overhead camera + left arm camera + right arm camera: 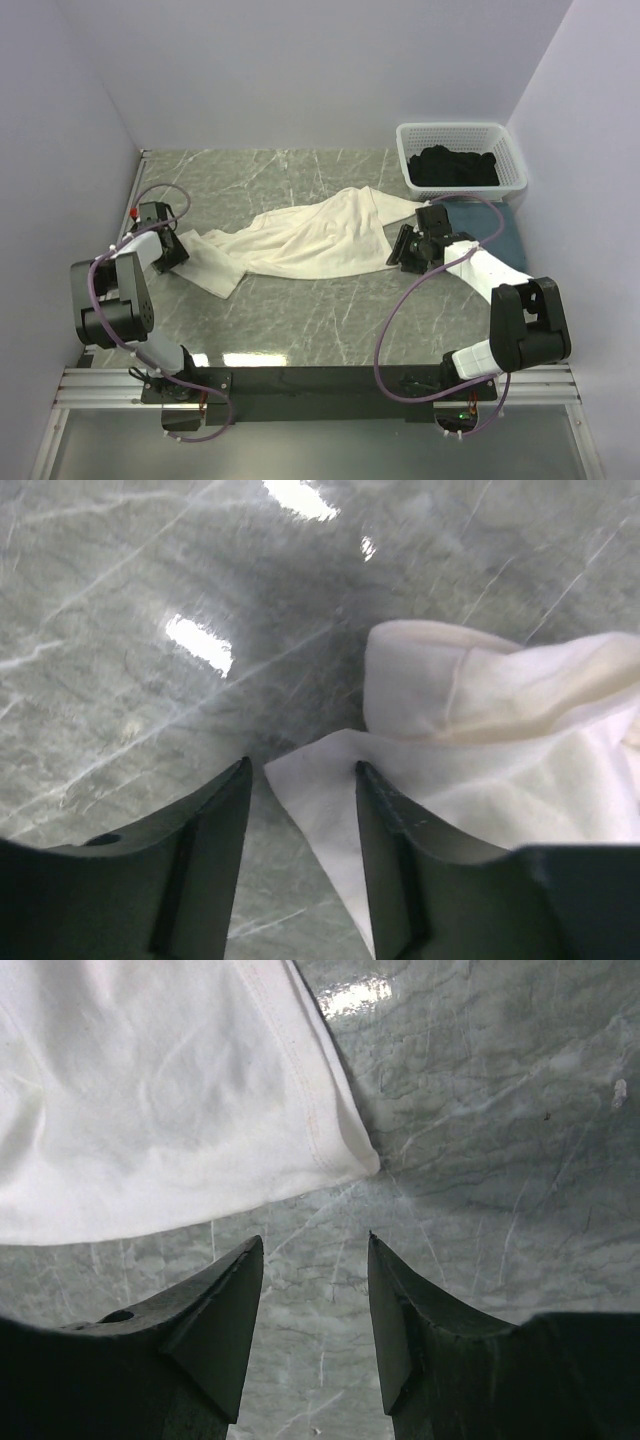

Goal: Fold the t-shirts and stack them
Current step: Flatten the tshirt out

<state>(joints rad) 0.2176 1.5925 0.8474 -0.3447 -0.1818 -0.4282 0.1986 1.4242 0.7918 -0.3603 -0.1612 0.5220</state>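
Slate-blue t-shirt (515,245) partly behind right arm (478,268)

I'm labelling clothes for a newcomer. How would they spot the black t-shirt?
Find the marble table; at its far right corner stands a white lattice basket. The black t-shirt lies bunched inside it; the cream-white t-shirt lies outside, spread on the table.

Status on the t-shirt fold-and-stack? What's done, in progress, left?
Done: possibly the slate-blue t-shirt, lying flat by the basket; I can't confirm it's folded.
In hand: the cream-white t-shirt lies crumpled and unfolded. The left arm has its jaws straddling one corner; the right arm has its jaws open just short of another.
Left: fold it, fetch the black t-shirt from the basket, fold, stack.
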